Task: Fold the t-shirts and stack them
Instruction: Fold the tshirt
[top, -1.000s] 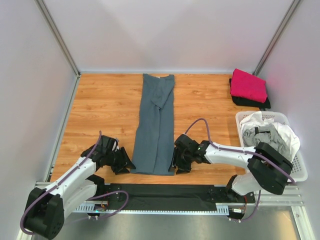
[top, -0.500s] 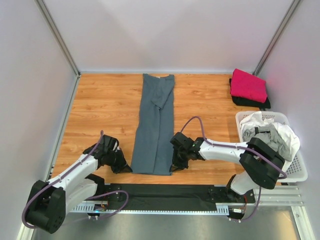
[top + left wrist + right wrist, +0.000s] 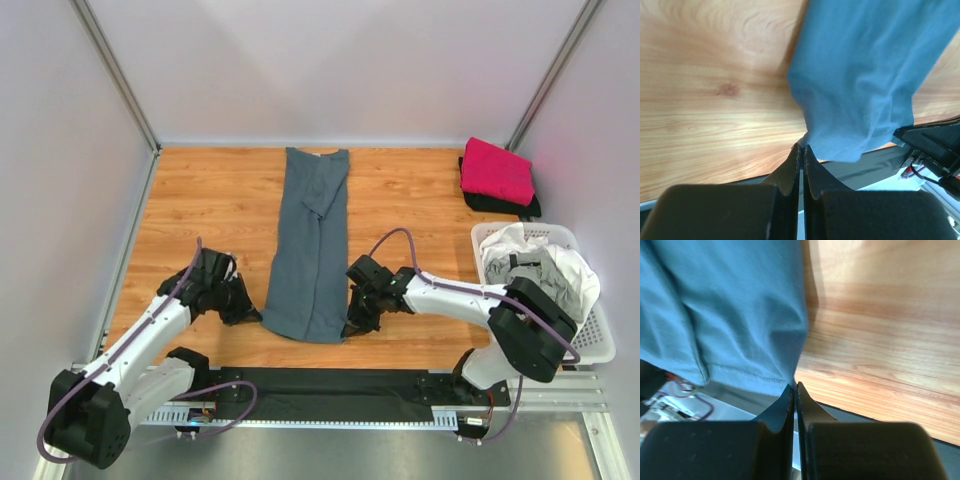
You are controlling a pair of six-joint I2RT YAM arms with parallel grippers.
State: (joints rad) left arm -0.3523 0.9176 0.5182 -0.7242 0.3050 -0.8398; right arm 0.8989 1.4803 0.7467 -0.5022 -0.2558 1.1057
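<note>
Long blue-grey t-shirt folded into a strip along the surface, collar far, near corners lifted, folded pink t-shirt atop black t-shirt far right, white t-shirt and grey t-shirt crumpled together nearer

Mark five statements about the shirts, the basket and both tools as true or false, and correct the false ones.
1. The left tool is shut on a near corner of the blue-grey t-shirt. True.
2. The right tool hangs open, holding nothing. False: it is shut on the same shirt's other near corner.
3. The magenta t-shirt lies folded on top of the black t-shirt. True.
4. The white lattice basket is empty. False: it holds crumpled white and light grey garments.
5. The blue-grey t-shirt lies spread wide with both sleeves out. False: it is folded into a long, narrow strip.
</note>
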